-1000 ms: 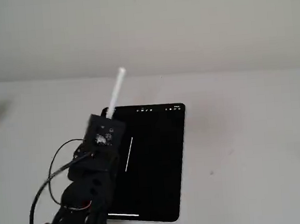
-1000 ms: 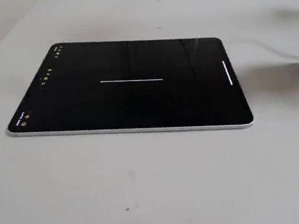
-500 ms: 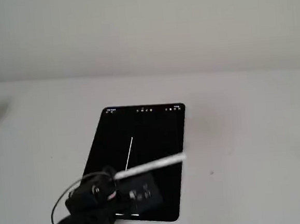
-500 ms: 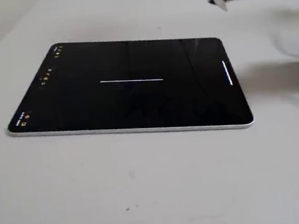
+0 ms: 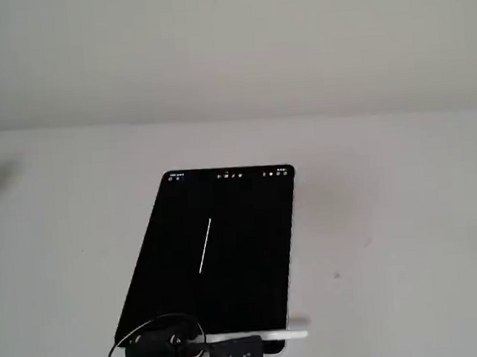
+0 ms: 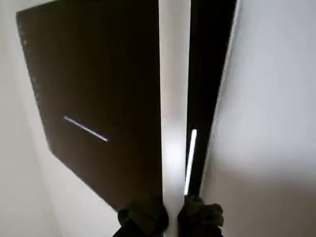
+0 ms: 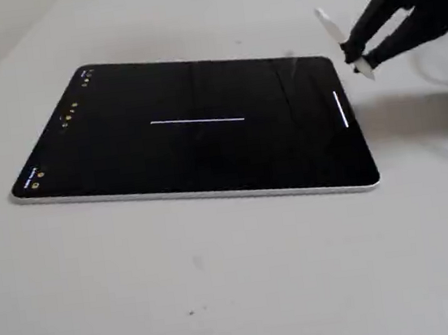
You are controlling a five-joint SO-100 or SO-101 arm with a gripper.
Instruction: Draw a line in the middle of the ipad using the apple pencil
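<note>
The iPad (image 5: 231, 295) lies flat on the white table, its screen black, with a thin white line (image 5: 205, 246) drawn across its middle. It also shows in the other fixed view (image 7: 125, 163) with the line (image 7: 198, 122), and in the wrist view (image 6: 98, 74). My gripper (image 7: 354, 55) is shut on the white Apple Pencil (image 7: 329, 24) and holds it lifted just above the iPad's short edge nearest the arm. In the wrist view the pencil (image 6: 174, 98) runs up from between the fingers (image 6: 143, 219). Its reflection (image 6: 190, 158) shows on the glass.
The white table (image 7: 222, 282) spreads around the iPad on all sides. The arm's black body and cables (image 5: 157, 350) sit at the iPad's near edge. A small dark speck (image 5: 336, 276) lies on the table. A pale wall stands behind.
</note>
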